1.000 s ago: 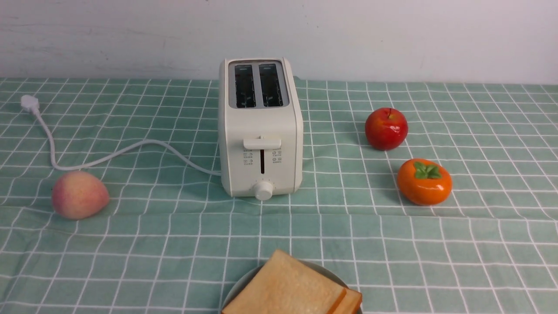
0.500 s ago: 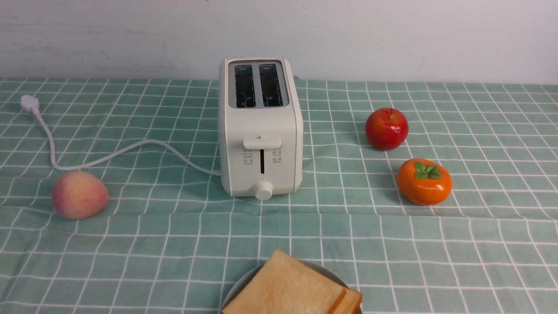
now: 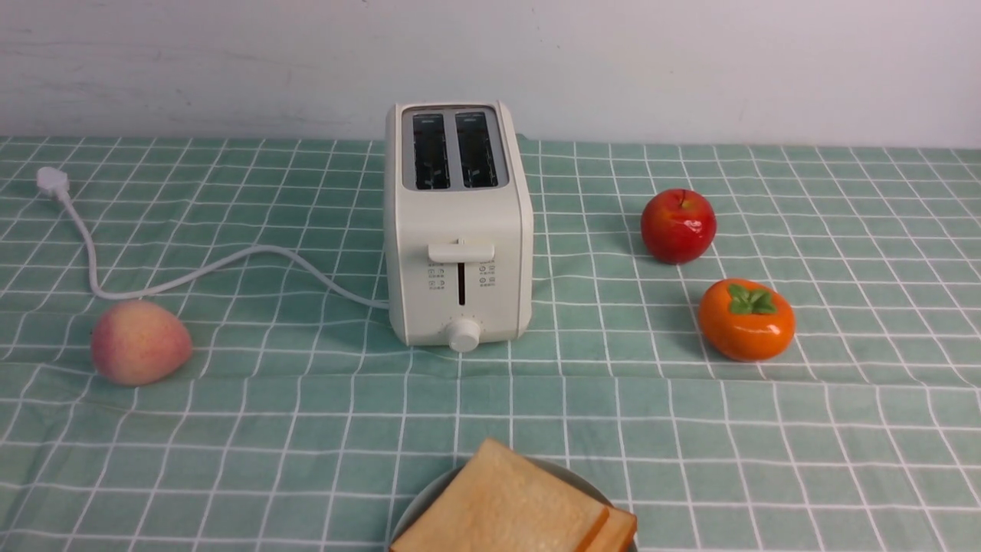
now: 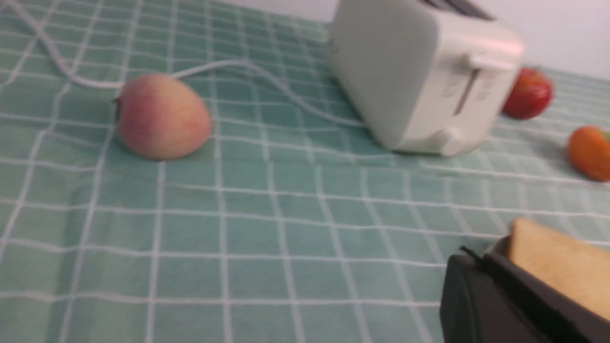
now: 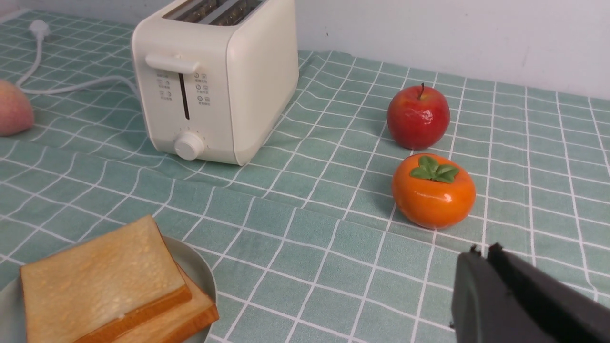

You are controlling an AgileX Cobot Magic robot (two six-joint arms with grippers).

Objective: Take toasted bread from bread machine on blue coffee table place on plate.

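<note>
Front view: bread machine (image 3: 458, 226) stands upright mid-table, lever and knob facing the robot, both top slots dark w/ no slice sticking out. Its white cord (image 3: 191, 272) runs off toward 9 o'clock, then curls back toward 10 o'clock, ending in a plug (image 3: 52, 182) lying flat on the cloth.

Toasted bread (image 3: 510, 510): two slices stacked on the plate (image 3: 420, 507), at 6 o'clock from the bread machine, well apart from it, near the table's near edge. Top slice sits skewed over the lower one, so the lower one's corner pokes out on the robot's right. Plate mostly covered; only a strip of rim shows.

Blue coffee table (image 3: 766, 460) is draped in mint grid cloth, w/ a fold line crossing it just in front of the bread machine.

Other items: peach (image 3: 140, 342) at approx 8 o'clock from the bread machine, beside the cord. Red apple (image 3: 679, 226) at 3 o'clock; orange persimmon (image 3: 746, 319) at 4 o'clock, near the apple but not touching.

Neither arm shows in the front view. Left gripper (image 4: 481, 267): only a dark, blurred part is seen in the left wrist view, just in front of the bread; jaws clenched, nothing betw them. Right gripper (image 5: 483, 252): dark tips close together in the right wrist view, above bare cloth near the persimmon, grasping nothing; whether fully clenched — can't tell.
</note>
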